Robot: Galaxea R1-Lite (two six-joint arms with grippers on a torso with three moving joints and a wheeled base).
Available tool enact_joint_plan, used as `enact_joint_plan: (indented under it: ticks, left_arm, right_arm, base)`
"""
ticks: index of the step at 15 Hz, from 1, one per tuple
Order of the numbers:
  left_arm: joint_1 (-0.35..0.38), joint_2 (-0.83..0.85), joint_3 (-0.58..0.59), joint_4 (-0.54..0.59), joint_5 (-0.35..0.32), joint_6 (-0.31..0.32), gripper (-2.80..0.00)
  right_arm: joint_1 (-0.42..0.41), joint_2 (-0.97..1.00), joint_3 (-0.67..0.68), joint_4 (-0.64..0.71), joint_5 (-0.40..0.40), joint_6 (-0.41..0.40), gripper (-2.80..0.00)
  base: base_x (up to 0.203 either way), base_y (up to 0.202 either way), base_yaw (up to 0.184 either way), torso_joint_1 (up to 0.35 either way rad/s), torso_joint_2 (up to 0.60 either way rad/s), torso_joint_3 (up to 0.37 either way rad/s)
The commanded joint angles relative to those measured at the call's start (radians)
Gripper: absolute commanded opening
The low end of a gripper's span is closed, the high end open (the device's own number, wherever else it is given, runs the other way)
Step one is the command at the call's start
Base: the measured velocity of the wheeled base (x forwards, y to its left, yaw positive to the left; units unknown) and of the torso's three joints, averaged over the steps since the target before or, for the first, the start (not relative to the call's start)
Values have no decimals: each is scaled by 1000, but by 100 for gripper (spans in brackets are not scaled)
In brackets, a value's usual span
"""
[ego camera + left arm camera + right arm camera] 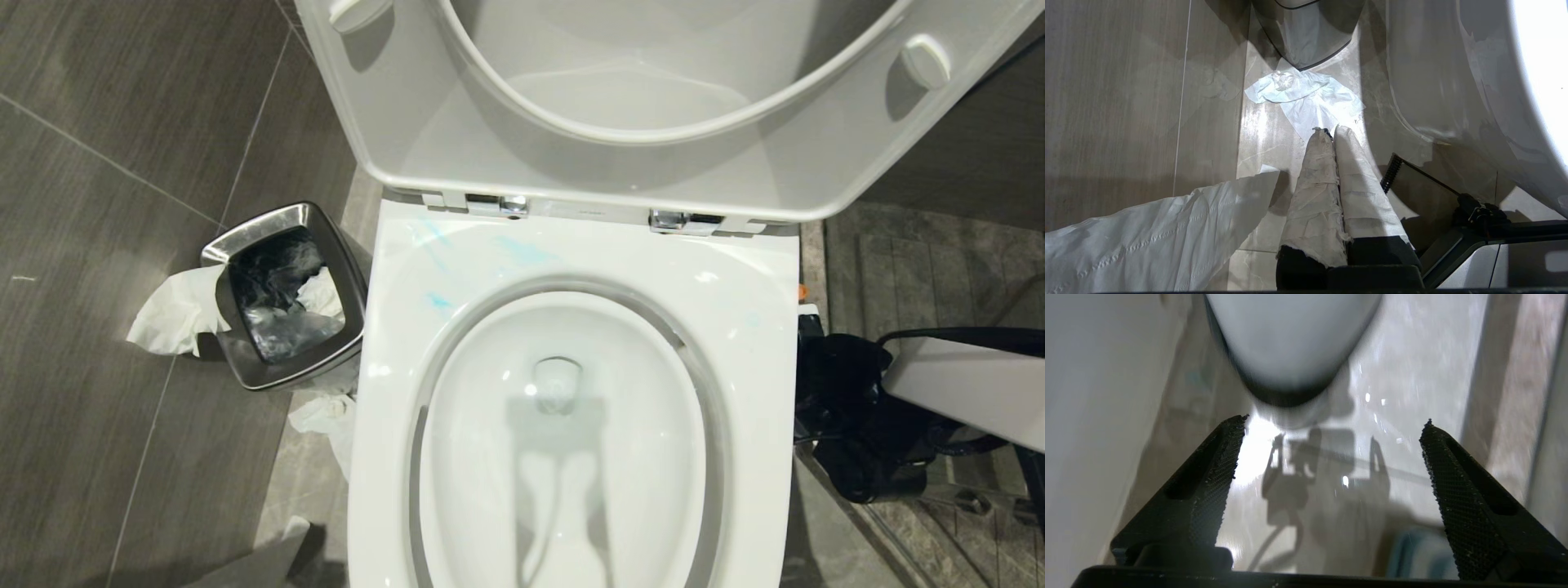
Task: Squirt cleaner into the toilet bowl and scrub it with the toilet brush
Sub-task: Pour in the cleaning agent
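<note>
The toilet bowl point(563, 457) stands open in front of me, its seat and lid point(620, 155) tipped up. Light blue smears mark the rim point(522, 249). My right gripper point(1333, 422) hangs low beside the toilet's right side, open, with only shiny floor between its black fingers point(1214, 473). Just beyond the fingertips is a blurred rounded white shape point(1290, 339) with a dark lower edge; I cannot tell whether it is the cleaner. The toilet brush is out of view. My left gripper point(1331, 130), its fingers wrapped in white paper, is shut and empty over the floor on the toilet's left.
A steel waste bin point(282, 294) with tissue hanging over its rim stands left of the toilet. Crumpled tissue point(1302, 94) lies on the floor between them. The right arm point(963, 392) and its black cables fill the gap on the toilet's right. A blue-striped patch point(1425, 555) lies there.
</note>
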Motion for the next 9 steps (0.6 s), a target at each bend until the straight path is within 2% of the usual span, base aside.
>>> enact_joint_plan:
  ticks: [1,3,9]
  left_arm:
    - [0,2,0,1,0,0,-280]
    - [0,2,0,1,0,0,-280]
    - [0,2,0,1,0,0,-280]
  right_arm:
    - [11,37,-90,-9,0,-4,0]
    - [12,62,-123,-9,1,-38,0]
    - [10,115,-223,-9,1,-74,0]
  base:
    - [0,0,0,0,0,0]
    - [0,0,0,0,0,0]
    - [0,0,0,0,0,0]
